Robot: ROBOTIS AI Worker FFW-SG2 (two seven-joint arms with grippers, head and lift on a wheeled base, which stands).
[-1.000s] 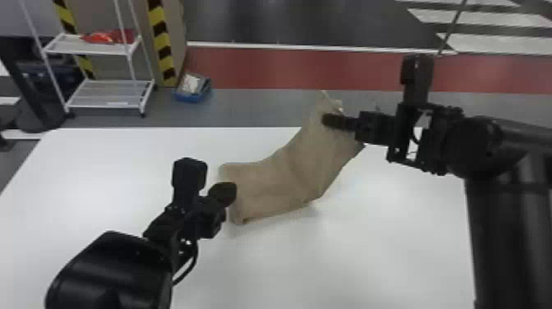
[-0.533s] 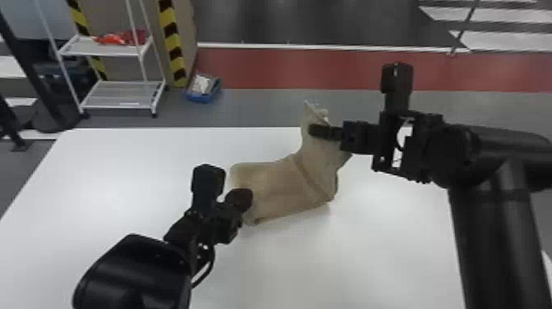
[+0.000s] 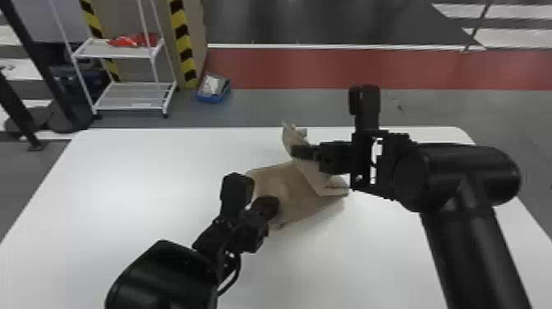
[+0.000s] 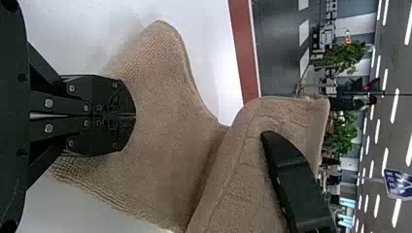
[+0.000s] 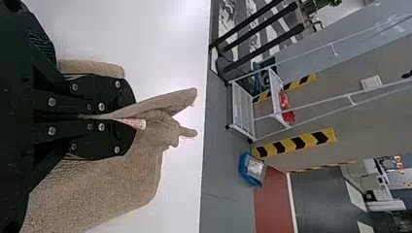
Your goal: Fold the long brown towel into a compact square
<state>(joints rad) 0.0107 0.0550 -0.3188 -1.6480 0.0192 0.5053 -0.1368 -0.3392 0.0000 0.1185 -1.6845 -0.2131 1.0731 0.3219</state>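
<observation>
Folding over appears in hand: the right gripper (image 3: 296,152) pinches the brown towel (image 3: 293,191) by its raised end above the white table (image 3: 143,185), the left gripper (image 4: 135,116) has jaws pressed together over the low part, and laying the flap flat should follow.

No readable text, towel tag (image 5: 138,123) apparently blurred
</observation>
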